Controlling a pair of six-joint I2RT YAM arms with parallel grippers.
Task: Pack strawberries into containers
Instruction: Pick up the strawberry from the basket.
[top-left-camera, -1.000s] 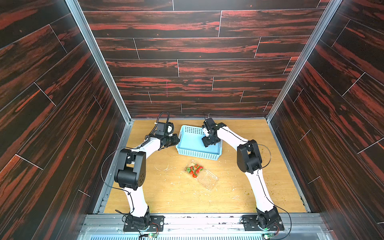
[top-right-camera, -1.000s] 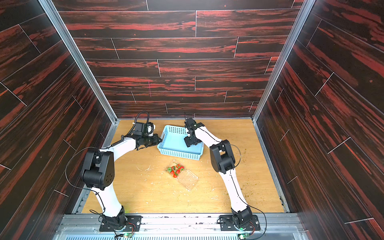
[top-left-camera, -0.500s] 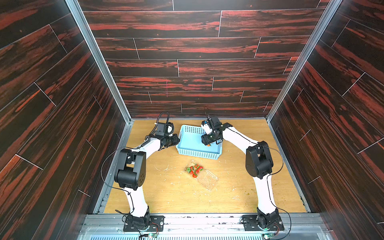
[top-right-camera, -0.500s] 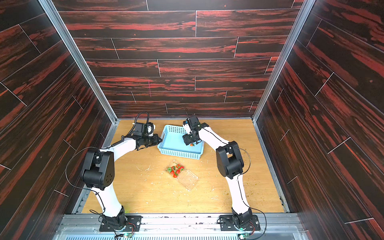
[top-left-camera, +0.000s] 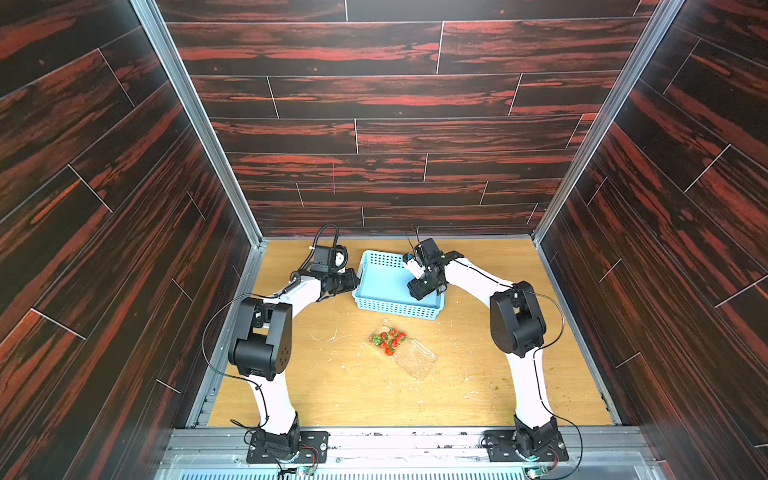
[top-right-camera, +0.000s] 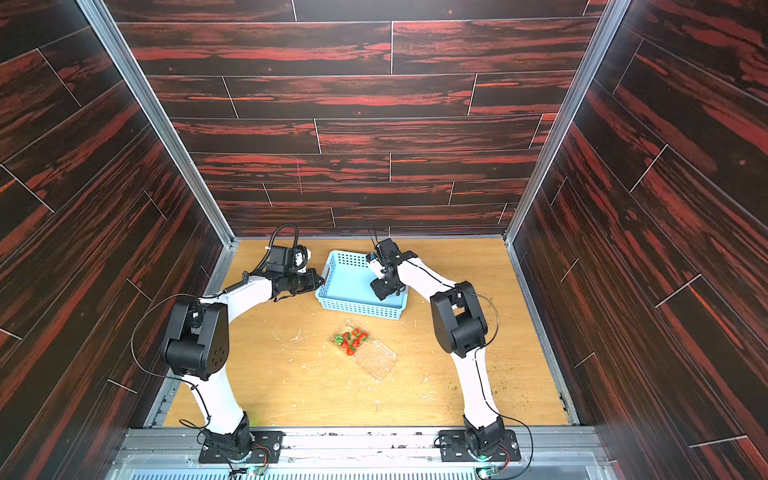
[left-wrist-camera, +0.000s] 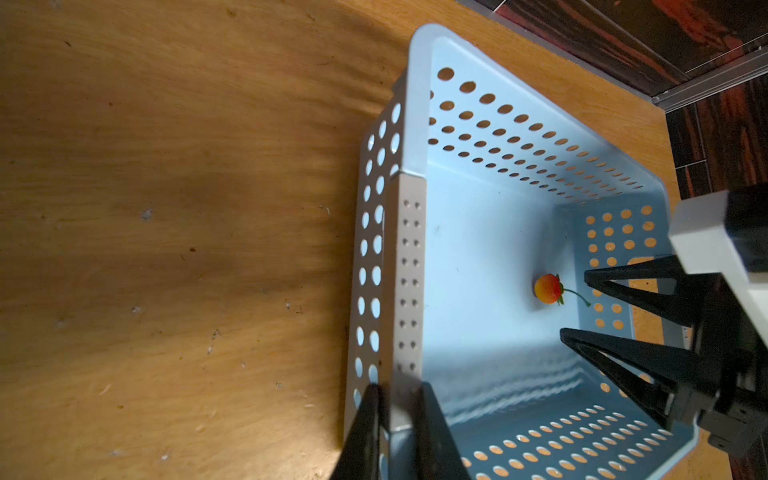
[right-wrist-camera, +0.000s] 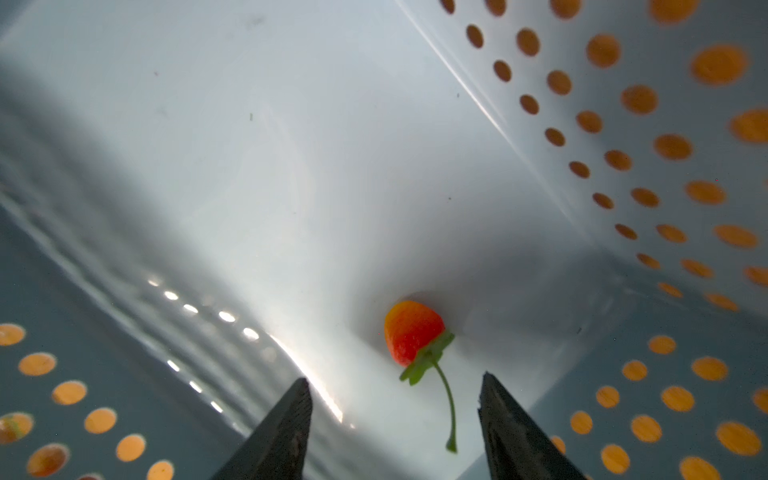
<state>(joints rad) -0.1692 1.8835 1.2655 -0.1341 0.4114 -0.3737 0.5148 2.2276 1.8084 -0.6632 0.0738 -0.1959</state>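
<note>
1. Compared with a second ago, the right arm's elbow has swung outward toward the right wall. The right hand (top-left-camera: 420, 289) has shifted only slightly above the basket (top-left-camera: 395, 309). The left arm, the basket and the clamshell (top-left-camera: 417, 359) sit where they were.
2. Nearest the arm bases lies the wooden surface (top-left-camera: 332, 395), marked with pale scuffs.
3. Farther in, near the middle of the surface, the clear clamshell lies open. The strawberries (top-left-camera: 388, 340), red with green caps, are heaped in the half nearer the basket.
4. Beyond it, and apart from it, stands the light blue perforated basket.
5. The left arm rises from its base, bends at a raised elbow and runs low toward the basket's left side. The left hand (left-wrist-camera: 399, 432) is closed on that side wall, with one finger outside and one inside.
6. The right arm arches up from its base to a high elbow. Its forearm then slopes to a wrist that points the hand down into the basket's right part.
7. The right hand's fingers stand spread and grip nothing.
8. In the right wrist view, a lone strawberry (right-wrist-camera: 411, 332), orange shading to red, lies on the basket floor near a corner. Its thin green stem runs back between the two fingertips without touching them.
9. Farthest back, dark wall panels (top-left-camera: 395, 137) streaked with red enclose the scene.
</note>
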